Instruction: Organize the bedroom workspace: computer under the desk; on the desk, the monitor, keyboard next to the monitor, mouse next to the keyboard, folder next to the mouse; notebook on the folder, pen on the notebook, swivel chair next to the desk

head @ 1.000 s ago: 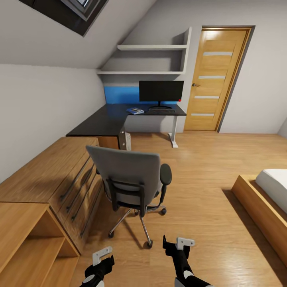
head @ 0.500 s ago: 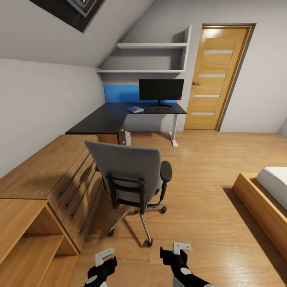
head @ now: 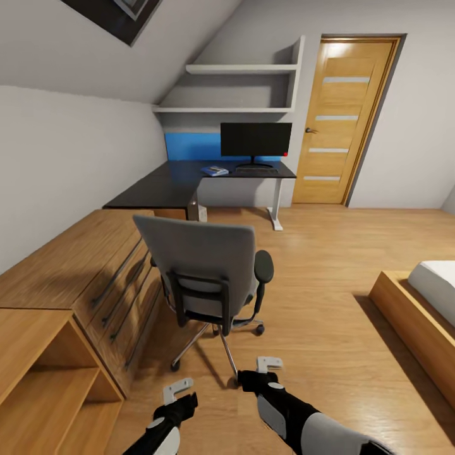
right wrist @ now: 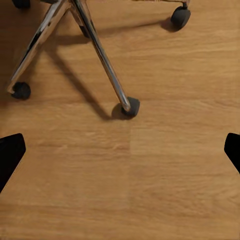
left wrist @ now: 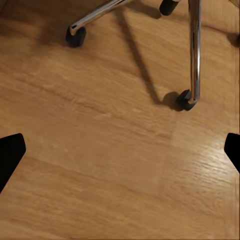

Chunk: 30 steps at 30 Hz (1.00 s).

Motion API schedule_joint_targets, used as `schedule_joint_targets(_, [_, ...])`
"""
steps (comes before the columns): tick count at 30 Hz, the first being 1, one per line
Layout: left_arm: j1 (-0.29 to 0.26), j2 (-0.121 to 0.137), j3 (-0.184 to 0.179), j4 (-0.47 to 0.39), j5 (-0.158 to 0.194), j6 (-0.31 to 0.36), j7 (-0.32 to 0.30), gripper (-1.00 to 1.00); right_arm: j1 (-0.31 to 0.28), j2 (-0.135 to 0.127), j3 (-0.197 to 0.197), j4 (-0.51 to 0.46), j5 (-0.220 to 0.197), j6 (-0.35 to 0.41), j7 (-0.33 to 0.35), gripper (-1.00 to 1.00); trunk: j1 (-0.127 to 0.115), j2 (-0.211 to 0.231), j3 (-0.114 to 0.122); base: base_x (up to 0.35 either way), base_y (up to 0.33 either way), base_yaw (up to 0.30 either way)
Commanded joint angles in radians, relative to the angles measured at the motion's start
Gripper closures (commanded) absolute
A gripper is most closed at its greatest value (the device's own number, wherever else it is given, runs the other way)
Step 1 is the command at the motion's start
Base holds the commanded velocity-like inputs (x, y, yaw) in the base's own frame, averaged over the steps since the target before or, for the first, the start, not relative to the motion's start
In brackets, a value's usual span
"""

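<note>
Two open, empty grippers, left and right, hover low behind the swivel chair, well apart from the desk (monitor at its far edge); a square push on the backrest looks wisest.

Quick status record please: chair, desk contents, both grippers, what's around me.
swivel chair: on the wood floor, back toward robot, apart from the desk
on desk: monitor, keyboard, blue folder
left gripper: open, empty, over floor
right gripper: open, empty, near a chair caster
left side: wooden drawer chest
ahead right: closed door
</note>
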Motion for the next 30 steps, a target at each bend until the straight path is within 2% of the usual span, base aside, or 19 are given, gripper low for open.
schedule_joint_targets(1, [-0.001, 0.001, -0.008, -0.022, 0.01, 0.033, 0.009, -1.0, -0.012, 0.001, 0.008, -0.003, -0.011, 0.014, -0.007, -1.0, 0.004, -0.008, -0.004, 0.0, 0.0, 0.0])
schedule_joint_targets(5, [-0.017, 0.002, -0.006, -0.088, 0.01, 0.189, 0.014, -1.0, -0.054, 0.004, 0.0, -0.008, -0.013, 0.057, -0.012, -1.0, 0.019, -0.036, -0.017, 0.0, 0.0, 0.0])
schedule_joint_targets(6, [-0.029, 0.002, -0.005, -0.1, 0.011, 0.227, 0.016, -1.0, -0.064, 0.004, -0.004, -0.009, -0.014, 0.064, -0.012, -1.0, 0.023, -0.043, -0.02, 0.0, 0.0, 0.0])
schedule_joint_targets(7, [-0.058, 0.002, -0.004, -0.118, 0.011, 0.295, 0.018, -1.0, -0.082, 0.005, -0.012, -0.01, -0.014, 0.073, -0.014, -1.0, 0.027, -0.05, -0.023, 0.0, 0.0, 0.0])
schedule_joint_targets(10, [-0.101, 0.002, -0.003, -0.136, 0.013, 0.368, 0.019, -1.0, -0.102, 0.006, -0.031, -0.012, -0.014, 0.081, -0.015, -1.0, 0.038, -0.071, -0.032, 0.0, 0.0, 0.0])
schedule_joint_targets(13, [-0.132, 0.002, -0.001, -0.156, 0.015, 0.414, 0.019, -1.0, -0.114, 0.007, -0.063, -0.019, -0.015, 0.085, -0.015, -1.0, 0.05, -0.092, -0.042, 0.0, 0.0, 0.0])
schedule_joint_targets(18, [-0.146, 0.0, 0.003, -0.178, 0.015, 0.428, 0.018, -1.0, -0.119, 0.008, -0.092, -0.022, -0.014, 0.083, -0.014, -1.0, 0.069, -0.127, -0.057, 0.0, 0.0, 0.0])
schedule_joint_targets(22, [-0.15, 0.0, 0.001, -0.177, 0.013, 0.401, 0.016, -1.0, -0.121, 0.009, -0.101, -0.022, -0.013, 0.08, -0.014, -1.0, 0.084, -0.155, -0.07, 0.0, 0.0, 0.0])
schedule_joint_targets(25, [-0.152, 0.004, 0.0, -0.155, 0.012, 0.347, 0.016, -1.0, -0.122, 0.008, -0.104, -0.02, -0.012, 0.077, -0.014, -1.0, 0.096, -0.176, -0.079, 0.0, 0.0, 0.0])
schedule_joint_targets(28, [-0.152, 0.026, 0.0, -0.135, 0.011, 0.282, 0.018, -1.0, -0.122, 0.008, -0.103, -0.019, -0.009, 0.076, -0.014, -1.0, 0.107, -0.197, -0.089, 0.0, 0.0, 0.0])
schedule_joint_targets(30, [-0.153, 0.036, -0.001, -0.131, 0.011, 0.268, 0.019, -1.0, -0.122, 0.008, -0.103, -0.019, -0.009, 0.075, -0.014, -1.0, 0.115, -0.211, -0.095, 0.0, 0.0, 0.0])
